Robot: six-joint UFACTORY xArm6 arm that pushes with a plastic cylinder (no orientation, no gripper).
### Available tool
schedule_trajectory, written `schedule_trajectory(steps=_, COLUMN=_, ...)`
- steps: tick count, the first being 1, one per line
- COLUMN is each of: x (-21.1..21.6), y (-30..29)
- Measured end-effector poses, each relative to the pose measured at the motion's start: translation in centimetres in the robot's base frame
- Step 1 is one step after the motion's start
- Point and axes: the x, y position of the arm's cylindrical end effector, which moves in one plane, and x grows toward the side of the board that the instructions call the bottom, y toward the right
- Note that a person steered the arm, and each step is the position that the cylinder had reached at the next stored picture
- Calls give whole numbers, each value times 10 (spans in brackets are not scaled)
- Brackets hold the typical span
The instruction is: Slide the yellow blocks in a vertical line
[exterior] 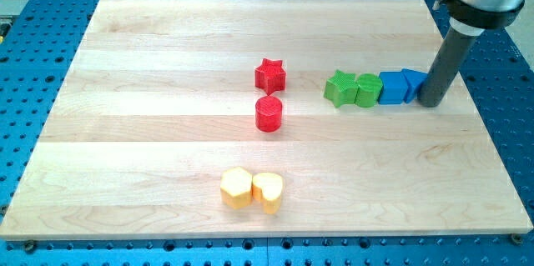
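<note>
Two yellow blocks lie side by side near the view's bottom centre: a yellow hexagon [236, 188] on the left and a yellow heart [268, 191] touching it on the right. They form a horizontal pair. My tip [431, 102] rests at the view's right, touching the right end of a row of blocks, far from the yellow ones.
A row runs at the right: green star [340, 88], green cylinder [367, 89], blue cube [392, 87], another blue block [413, 83] next to my tip. A red star [269, 74] sits above a red cylinder [269, 113] at centre. The wooden board [150, 66] lies on a blue perforated table.
</note>
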Motion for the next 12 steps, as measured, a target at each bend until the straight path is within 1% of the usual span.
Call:
schedule_trajectory(steps=1, x=8, y=0)
schedule_trajectory(steps=2, x=52, y=-8)
schedule_trajectory(steps=4, x=140, y=-67)
schedule_trajectory(steps=5, x=155, y=-104)
schedule_trajectory(steps=7, x=183, y=-190)
schedule_trajectory(steps=9, x=184, y=-228)
schedule_trajectory(steps=11, x=184, y=-304)
schedule_trajectory(steps=12, x=180, y=-302)
